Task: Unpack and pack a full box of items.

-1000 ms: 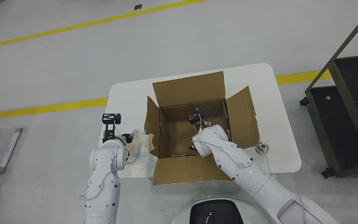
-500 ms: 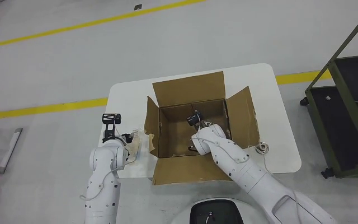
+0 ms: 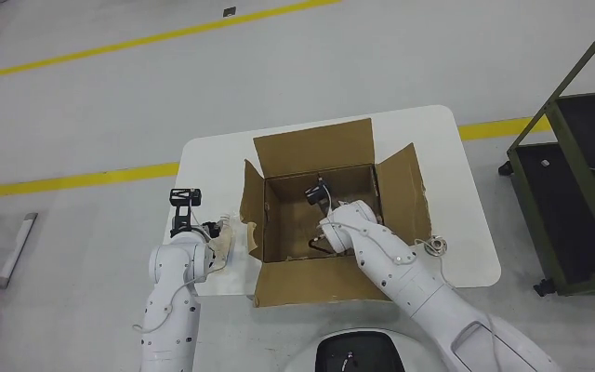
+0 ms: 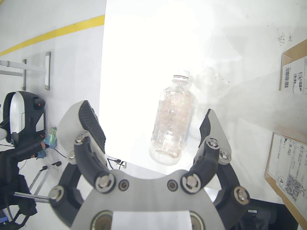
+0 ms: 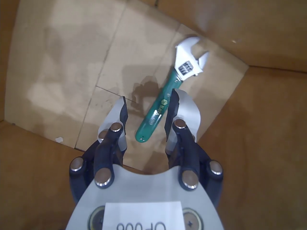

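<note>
An open cardboard box (image 3: 316, 149) stands in the middle of the white table (image 3: 214, 158). My right gripper (image 3: 320, 244) is down inside it, close to the near wall. In the right wrist view a wrench (image 5: 153, 118) with a green handle and a silver head lies on the box floor (image 5: 72, 48). The right gripper (image 5: 149, 99) is open, its fingers either side of the handle without touching it. A clear plastic bottle (image 4: 172, 120) lies on its side on the table, left of the box. My left gripper (image 4: 148, 116) hangs open just above it.
A small round item (image 3: 433, 246) with a cord lies on the table right of the box. The box's flaps (image 3: 409, 191) stand spread outward. A dark metal cart (image 3: 558, 186) stands beyond the table's right edge.
My right arm has shifted a little to the left inside the box. The left arm and the bottle have not moved.
</note>
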Available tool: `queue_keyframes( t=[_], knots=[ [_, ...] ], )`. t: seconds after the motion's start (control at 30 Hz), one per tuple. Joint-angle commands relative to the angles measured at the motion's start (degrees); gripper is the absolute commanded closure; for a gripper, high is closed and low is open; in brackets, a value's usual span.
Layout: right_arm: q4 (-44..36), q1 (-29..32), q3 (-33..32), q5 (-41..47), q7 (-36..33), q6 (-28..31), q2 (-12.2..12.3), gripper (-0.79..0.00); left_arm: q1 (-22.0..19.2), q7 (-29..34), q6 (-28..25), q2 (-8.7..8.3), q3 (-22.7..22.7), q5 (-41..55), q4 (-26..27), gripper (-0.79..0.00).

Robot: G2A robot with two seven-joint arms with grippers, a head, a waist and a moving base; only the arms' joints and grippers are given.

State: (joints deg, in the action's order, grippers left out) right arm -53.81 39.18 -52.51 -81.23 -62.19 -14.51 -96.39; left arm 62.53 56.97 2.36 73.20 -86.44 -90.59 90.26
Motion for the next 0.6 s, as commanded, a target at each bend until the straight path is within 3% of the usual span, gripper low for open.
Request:
queue_keyframes(
  t=[0.0, 0.2, 0.57],
  knots=[
    [0.8, 0.0, -0.4, 0.3, -0.4, -0.2, 0.0, -0.36, 0.0, 0.0, 0.0, 0.0, 0.0, 0.0, 0.0, -0.785],
    [4.0, -0.7, -0.4, 0.3, -0.1, -2.6, -0.6, -0.329, 0.0, 0.0, 0.0, 0.0, 0.0, 0.0, 0.0, -0.785],
    [7.7, -2.3, -0.1, 1.7, 1.9, -2.3, -1.8, -0.342, 0.0, 0.0, 0.0, 0.0, 0.0, 0.0, 0.0, -0.785]
  ],
)
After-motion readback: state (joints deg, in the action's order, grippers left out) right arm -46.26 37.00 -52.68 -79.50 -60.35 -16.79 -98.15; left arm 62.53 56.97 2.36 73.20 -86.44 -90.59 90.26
